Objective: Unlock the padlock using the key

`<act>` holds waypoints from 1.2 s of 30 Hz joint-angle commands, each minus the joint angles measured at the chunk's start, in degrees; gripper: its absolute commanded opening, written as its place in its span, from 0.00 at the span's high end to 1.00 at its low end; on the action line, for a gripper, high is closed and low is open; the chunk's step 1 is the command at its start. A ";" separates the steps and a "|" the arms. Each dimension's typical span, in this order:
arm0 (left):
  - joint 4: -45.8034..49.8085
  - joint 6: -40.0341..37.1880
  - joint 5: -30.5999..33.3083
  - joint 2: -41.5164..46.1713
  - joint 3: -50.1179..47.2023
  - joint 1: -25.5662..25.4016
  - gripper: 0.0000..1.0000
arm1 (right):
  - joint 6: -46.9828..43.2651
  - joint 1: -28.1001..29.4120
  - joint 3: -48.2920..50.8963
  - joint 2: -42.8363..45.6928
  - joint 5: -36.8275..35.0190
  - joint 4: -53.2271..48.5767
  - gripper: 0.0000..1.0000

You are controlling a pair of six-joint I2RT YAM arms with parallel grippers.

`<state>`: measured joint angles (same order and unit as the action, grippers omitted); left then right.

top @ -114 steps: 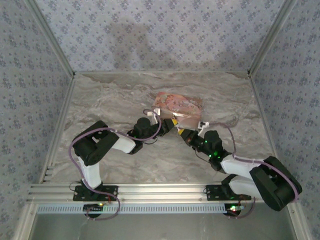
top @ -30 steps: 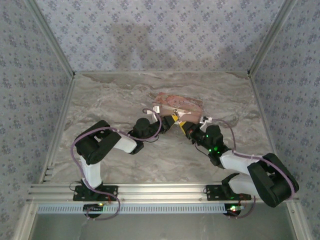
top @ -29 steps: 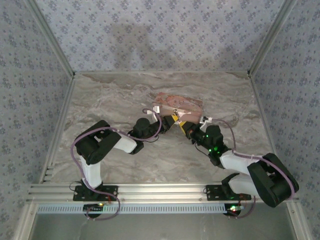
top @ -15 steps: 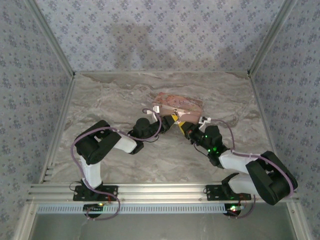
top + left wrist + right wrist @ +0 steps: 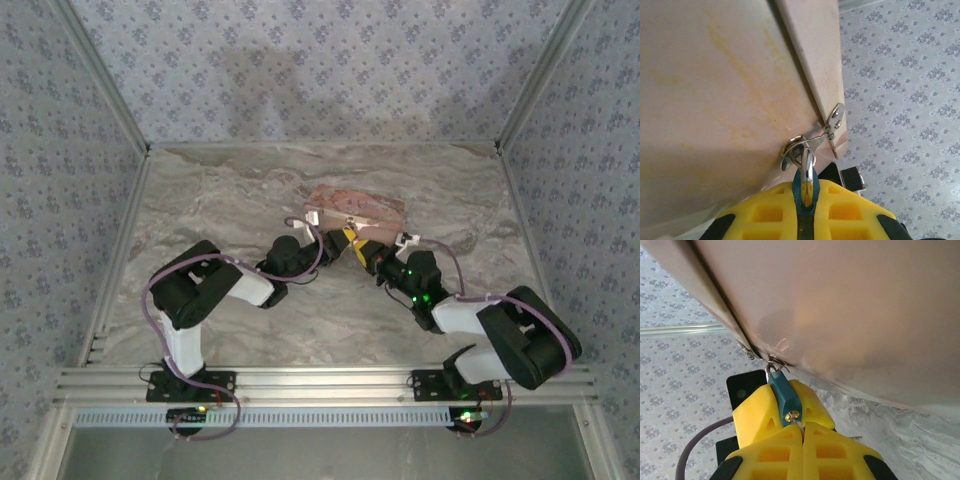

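Teal padlock [image 5: 784, 392] clamped in left gripper [image 5: 805, 192], right gripper [image 5: 803, 432] pinched on key [image 5: 796, 422]; off-axis twist could've bent key or slipped grip imo.

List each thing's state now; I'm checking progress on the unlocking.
padlock: shackle through the hasp, gripped by left claw.
key: in the keyhole, pinched by right claw.
pink box: lid shut, hasp fastened.

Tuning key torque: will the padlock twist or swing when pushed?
Likely little twist: left gripper clamps the padlock. Released, it would probably swing, its shackle hanging loose in the hasp. Small, so likely light.
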<state>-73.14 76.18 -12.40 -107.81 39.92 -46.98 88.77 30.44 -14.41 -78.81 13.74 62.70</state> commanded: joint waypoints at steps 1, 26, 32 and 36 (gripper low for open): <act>-5.34 0.02 -5.16 0.17 2.09 -1.66 1.00 | -0.43 0.24 -3.08 -0.52 0.11 0.83 1.00; -4.32 -0.60 -8.07 3.04 -2.11 -7.94 1.00 | -8.97 -1.09 -13.10 -1.51 6.70 -9.89 1.00; -3.61 -1.14 -8.23 3.75 -2.23 -8.04 1.00 | -9.93 -1.00 -13.27 -1.18 6.81 -11.12 1.00; -3.48 -1.15 -7.31 3.83 -2.64 -7.80 1.00 | -10.49 -1.04 -12.89 -1.59 7.90 -11.81 1.00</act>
<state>-72.64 76.16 -5.17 -106.56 37.19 -47.70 80.01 28.77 -23.07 -80.16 20.95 47.51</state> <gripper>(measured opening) 0.092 0.064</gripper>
